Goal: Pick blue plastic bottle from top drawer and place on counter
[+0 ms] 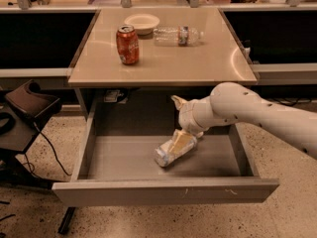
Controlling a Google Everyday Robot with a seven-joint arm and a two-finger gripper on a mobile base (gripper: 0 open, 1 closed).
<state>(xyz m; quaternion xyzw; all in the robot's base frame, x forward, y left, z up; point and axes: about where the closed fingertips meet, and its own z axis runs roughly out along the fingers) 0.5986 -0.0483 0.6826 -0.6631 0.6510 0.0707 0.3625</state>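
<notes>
Handling looks delicate: the blue plastic bottle [171, 150], lying right of middle in the top drawer [124, 157], seems light, thin-walled and slippery. The gripper [187, 134] meets its far end; it is open, not clenched. Best held mid-body.

The arm [257, 114] is a thick, smooth, cream-white tube dotted with small dark holes, narrowing to a rounded wrist. Its pale gripper [182, 141] is down in the drawer [124, 158].

You see glossy smooth counter [198, 63], matt grey metal top drawer [163, 192], shiny blue plastic bottle [171, 150], smooth white gripper [185, 133] at it in the drawer.
</notes>
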